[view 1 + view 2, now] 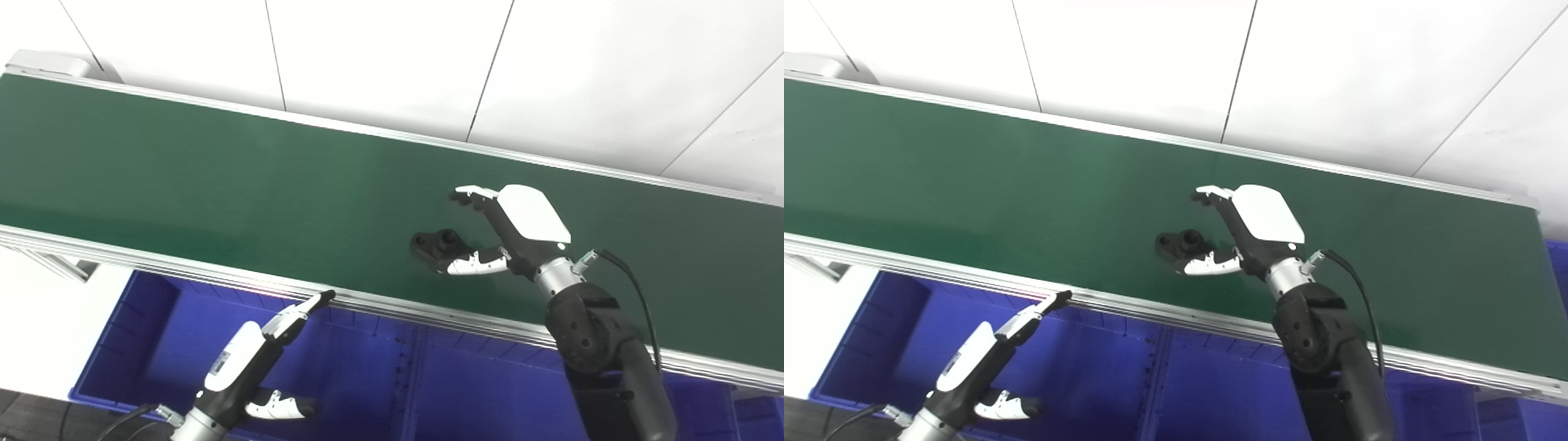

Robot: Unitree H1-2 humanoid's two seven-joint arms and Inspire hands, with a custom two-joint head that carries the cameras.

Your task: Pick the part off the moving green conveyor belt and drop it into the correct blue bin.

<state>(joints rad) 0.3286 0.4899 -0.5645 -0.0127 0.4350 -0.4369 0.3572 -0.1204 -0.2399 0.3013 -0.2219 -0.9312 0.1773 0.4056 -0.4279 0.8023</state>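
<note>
White panelled wall (380, 55) fills the 12 o'clock half of view, crossed by thin dark seams. Pale box-shaped housing (46, 62) at 10 o'clock. White surface (43, 331) at 8 o'clock, with a dark strip of floor (24, 416) below it at 7 o'clock.

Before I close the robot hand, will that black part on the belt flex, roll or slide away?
The small black moulded part looks rigid, so it probably won't flex. It lies flat with a raised boss, so rolling seems unlikely. On the smooth green conveyor belt it may skid if the right robot hand nudges it.
</note>
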